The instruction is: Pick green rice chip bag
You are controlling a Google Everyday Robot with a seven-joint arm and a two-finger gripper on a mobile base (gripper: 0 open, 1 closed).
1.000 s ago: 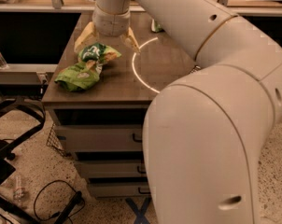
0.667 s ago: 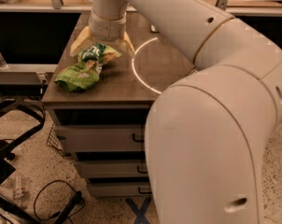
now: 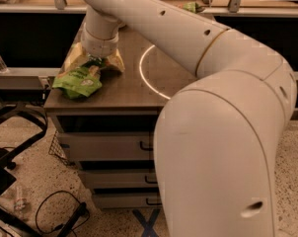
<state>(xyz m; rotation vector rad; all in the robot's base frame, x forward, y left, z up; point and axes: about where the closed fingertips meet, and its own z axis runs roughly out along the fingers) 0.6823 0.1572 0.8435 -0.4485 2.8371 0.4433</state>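
The green rice chip bag (image 3: 79, 79) lies flat near the left edge of the surface (image 3: 131, 94), in the left middle of the frame. Its crumpled light-green body points toward the lower left, and its upper end is tucked under the robot's wrist. The end effector (image 3: 94, 66) is right over that upper end and is spread wide. Its tan fingers (image 3: 74, 57) splay out on either side of the bag, and it holds nothing yet.

The bag looks light and soft. It is thin, crinkly foil that will probably buckle and slide on the smooth surface instead of resisting a push, and the chips inside would crush under a hard squeeze. The puffed middle offers little to hold. A pinch across the gathered upper end, where the foil is already creased between the tan fingers, looks like the surer grip, closed gently.

Compared with a second ago, the wrist has shifted toward the left of the frame and lower, so it now covers more of the bag's upper end. The bag has shifted slightly to the left, and the white ring (image 3: 145, 78) marked on the surface to its right is less exposed.
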